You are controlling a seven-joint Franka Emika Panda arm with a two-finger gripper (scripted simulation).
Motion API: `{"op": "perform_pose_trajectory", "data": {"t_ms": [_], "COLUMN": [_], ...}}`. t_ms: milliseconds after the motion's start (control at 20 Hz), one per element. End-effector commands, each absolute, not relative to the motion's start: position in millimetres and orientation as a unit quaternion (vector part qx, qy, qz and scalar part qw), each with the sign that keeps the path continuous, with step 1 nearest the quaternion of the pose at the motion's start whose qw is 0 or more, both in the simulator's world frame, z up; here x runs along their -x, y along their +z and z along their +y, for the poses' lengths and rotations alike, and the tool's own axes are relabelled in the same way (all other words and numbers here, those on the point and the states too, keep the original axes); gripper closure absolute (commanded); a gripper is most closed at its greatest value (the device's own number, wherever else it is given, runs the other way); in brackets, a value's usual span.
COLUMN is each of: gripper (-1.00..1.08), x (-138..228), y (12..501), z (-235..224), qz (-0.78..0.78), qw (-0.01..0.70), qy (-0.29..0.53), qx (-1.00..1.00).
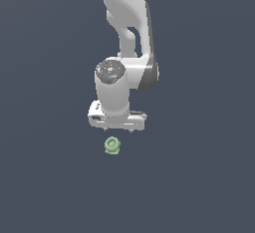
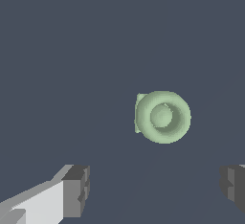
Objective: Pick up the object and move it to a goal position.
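Observation:
The object (image 1: 112,145) is a small pale green knob with a ring-shaped top, lying on the dark grey surface. In the exterior view the white gripper (image 1: 118,130) hangs just above and behind it, pointing down. From the wrist view the object (image 2: 162,117) shows its ring top, lying ahead of the gripper (image 2: 154,192) rather than between the fingers. The jaws stand wide apart with nothing between them; one dark finger pad (image 2: 76,189) and the other (image 2: 233,189) frame an empty gap.
The white arm (image 1: 127,18) rises from the gripper toward the top of the exterior view. A plain dark grey surface (image 1: 199,177) lies all around.

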State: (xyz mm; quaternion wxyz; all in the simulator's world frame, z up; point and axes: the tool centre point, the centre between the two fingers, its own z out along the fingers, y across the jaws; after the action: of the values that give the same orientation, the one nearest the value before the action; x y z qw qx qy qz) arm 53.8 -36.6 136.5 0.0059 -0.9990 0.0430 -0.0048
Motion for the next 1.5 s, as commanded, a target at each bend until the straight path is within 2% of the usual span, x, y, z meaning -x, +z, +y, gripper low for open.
{"op": "perform_pose_trajectory", "data": {"t_ms": [0, 500, 850, 1450], "gripper": [-0.92, -0.92, -0.92, -0.92], "x": [-62, -78, -78, -78], "y": [123, 91, 87, 39], "z": [-46, -67, -68, -68], "qz": [0.053, 0.075, 0.076, 0.076], "qw": [0.004, 0.000, 0.000, 0.000], "qy": [-0.003, 0.000, 0.000, 0.000], "qx": [0.999, 0.997, 0.997, 0.997]}}
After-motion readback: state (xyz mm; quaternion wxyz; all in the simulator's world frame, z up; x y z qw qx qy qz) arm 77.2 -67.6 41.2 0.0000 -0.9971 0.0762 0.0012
